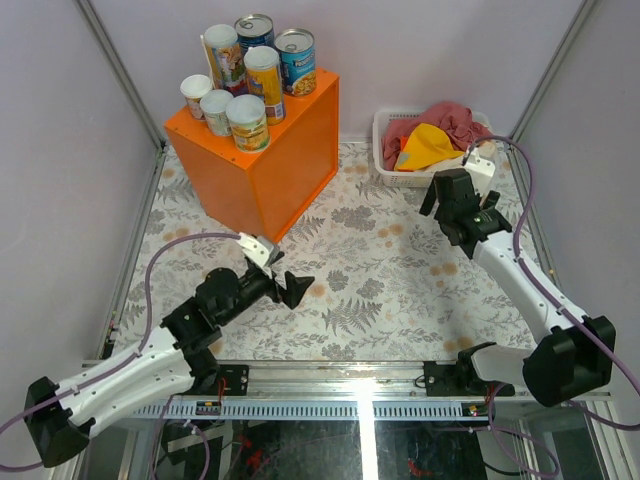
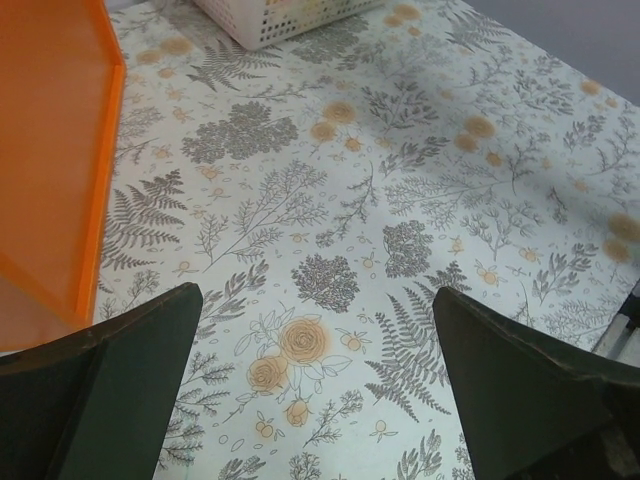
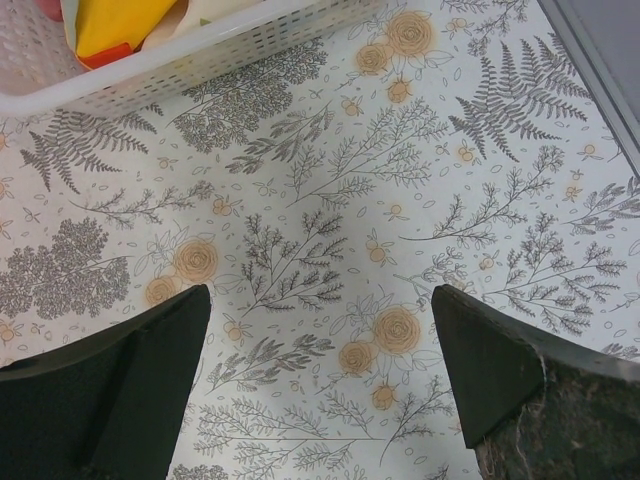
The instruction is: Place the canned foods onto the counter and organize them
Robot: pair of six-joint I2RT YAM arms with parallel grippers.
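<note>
Top view. All seven cans (image 1: 247,85) stand upright in a cluster on the flat top of the orange cabinet (image 1: 290,150), upper left of the frame.
- Back of cluster: two blue-labelled cans with silver tops (image 1: 296,58), side by side.
- Middle: tall colourful tube (image 1: 222,55) and tall yellow tube (image 1: 263,80), next to each other.
- Front: two short white-topped cans (image 1: 217,105) at the left corner and a yellow-labelled can (image 1: 247,122) just to their right.
- Whether neighbouring cans touch: cannot tell.

The cabinet rests on the floral tabletop (image 1: 400,290). A white basket (image 1: 378,140) sits at upper right of the frame, well apart from the cabinet, holding a red cloth (image 1: 455,120) and a yellow cloth (image 1: 428,145).

Left tool (image 1: 290,283): lower centre-left of the frame, below the cabinet's near corner, fingers spread wide, nothing between them. In the left wrist view the left tool (image 2: 315,295) shows only bare floral cloth in the gap. The cabinet's orange side (image 2: 50,150) fills the left edge, and the basket's corner (image 2: 270,20) is at top centre.

Right tool (image 1: 448,190): right of centre, just below the basket, fingers spread wide, holding nothing. In the right wrist view the right tool (image 3: 320,295) hangs over bare tabletop, and the basket wall (image 3: 200,60) runs across the upper left.
</note>
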